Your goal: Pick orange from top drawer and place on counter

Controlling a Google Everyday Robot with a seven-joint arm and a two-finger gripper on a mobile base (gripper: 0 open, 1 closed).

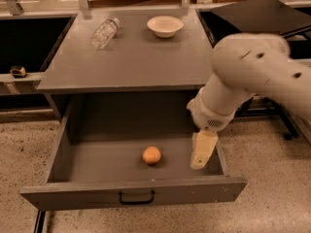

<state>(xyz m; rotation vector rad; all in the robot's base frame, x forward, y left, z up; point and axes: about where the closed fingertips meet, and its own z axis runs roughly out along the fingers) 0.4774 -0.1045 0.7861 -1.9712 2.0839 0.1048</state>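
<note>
The orange [151, 155] is sitting on the floor of the top drawer [97, 161], a little right of the middle and nearer the front panel than the back, touching neither wall. The drawer is standing pulled well out, its black handle [136, 198] centred on the front, just below the fruit in the view.

Your pincer [203, 150] is hanging inside that same drawer, pointing down near the right-hand wall. It is apart from the orange, with bare drawer floor lying between them. It is fully open.

The relation that is mattering now: the orange is lying toward the left of the view from the pincer, at about the same depth in the drawer (height above the floor is hard to judge from this angle). Being round, the fruit is offering no long axis to line up with, so I am judging that the reach is calling for a sideways shift and then a descent.

Above, the surface [131, 62] is carrying a white bowl [165, 25] and a clear bottle [105, 31] lying on its side, both near the back.
</note>
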